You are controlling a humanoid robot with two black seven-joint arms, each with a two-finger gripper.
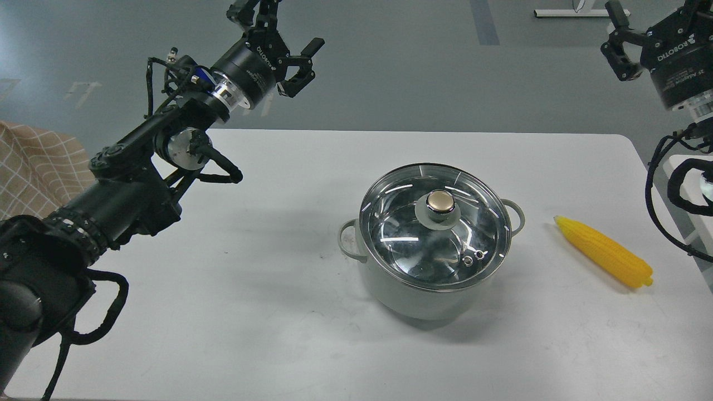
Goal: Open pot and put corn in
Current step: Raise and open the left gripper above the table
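Observation:
The pale grey-green pot stands a little right of the table's middle. Its glass lid with a brass-coloured knob sits on it, covering it. To its right the yellow corn lies on the table, pointed end toward the pot. My left gripper hangs high beyond the table's far left edge, open and empty, well away from the pot. At the top right corner my right gripper is raised above and behind the corn, also open and empty.
The white table carries only the pot and the corn. A checked beige cloth shows at the left edge. Grey floor lies beyond the table's far edge.

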